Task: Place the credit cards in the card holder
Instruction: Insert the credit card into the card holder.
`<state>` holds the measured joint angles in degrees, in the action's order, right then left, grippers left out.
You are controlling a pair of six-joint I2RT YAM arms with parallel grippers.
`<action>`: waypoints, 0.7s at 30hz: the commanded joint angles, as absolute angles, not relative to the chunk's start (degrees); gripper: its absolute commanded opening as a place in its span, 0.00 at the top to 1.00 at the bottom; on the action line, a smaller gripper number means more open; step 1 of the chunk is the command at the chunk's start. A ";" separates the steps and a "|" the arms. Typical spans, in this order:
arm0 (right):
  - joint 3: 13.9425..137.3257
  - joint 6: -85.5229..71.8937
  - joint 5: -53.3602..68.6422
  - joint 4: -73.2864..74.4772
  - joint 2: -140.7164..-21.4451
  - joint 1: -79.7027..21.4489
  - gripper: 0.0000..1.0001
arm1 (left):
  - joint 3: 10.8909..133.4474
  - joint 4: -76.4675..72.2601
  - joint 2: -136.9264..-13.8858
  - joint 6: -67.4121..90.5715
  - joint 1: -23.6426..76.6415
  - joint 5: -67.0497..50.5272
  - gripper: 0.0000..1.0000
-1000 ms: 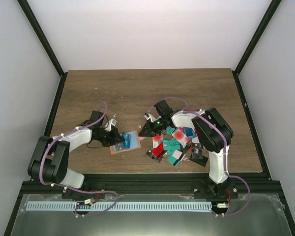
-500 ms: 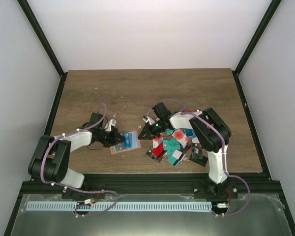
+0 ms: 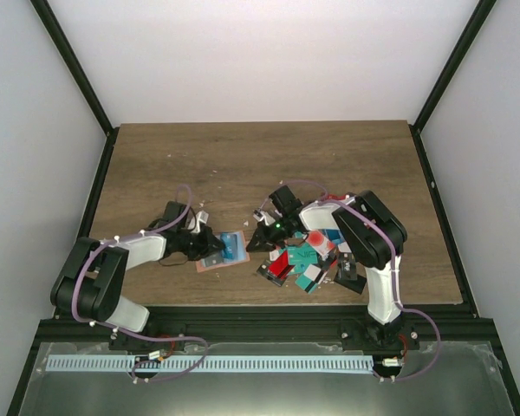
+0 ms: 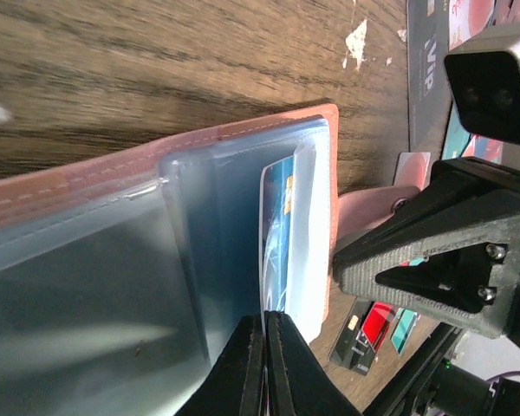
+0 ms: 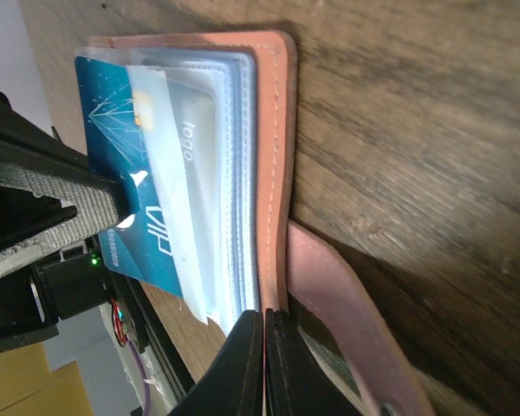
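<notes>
The salmon-brown card holder (image 3: 230, 250) lies open on the table between my two grippers. My left gripper (image 4: 266, 315) is shut on a blue credit card (image 4: 277, 230), which stands partly inside a clear pocket (image 4: 234, 225) of the holder. From the opposite side, my right gripper (image 5: 266, 314) is shut on the edge of the holder's salmon cover (image 5: 273, 130). The same blue card (image 5: 113, 165) shows there, sticking out of the pockets. A heap of red, teal, blue and black credit cards (image 3: 305, 257) lies just right of the holder.
The right arm's elbow (image 3: 373, 234) hangs over the card heap. Loose black and red cards (image 4: 364, 334) lie close to the right of the holder. The wooden table (image 3: 243, 165) ends in a black frame (image 3: 260, 316) at the near edge, with white walls round it.
My right gripper has come down onto the holder's edge and closed a little more. The left gripper has moved slightly right with the blue card.
</notes>
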<state>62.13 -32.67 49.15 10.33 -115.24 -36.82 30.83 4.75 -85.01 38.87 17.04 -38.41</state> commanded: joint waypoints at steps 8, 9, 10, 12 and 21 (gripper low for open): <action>59.71 -34.63 47.81 8.76 -112.62 -37.77 0.96 | 27.02 1.80 -84.91 46.98 21.32 -32.08 0.96; 59.54 -34.89 47.81 8.50 -112.56 -37.86 0.96 | 26.84 1.39 -84.95 47.36 21.69 -32.06 0.96; 59.51 -35.11 47.81 8.30 -112.51 -37.94 0.96 | 26.69 1.14 -85.01 47.63 21.99 -32.00 0.96; 59.37 -35.51 47.70 7.93 -112.39 -38.27 0.96 | 26.32 0.42 -85.22 48.44 22.51 -31.90 0.94; 59.23 -36.86 47.55 7.35 -111.23 -38.76 0.97 | 24.58 -1.69 -85.23 52.79 24.34 -30.44 0.92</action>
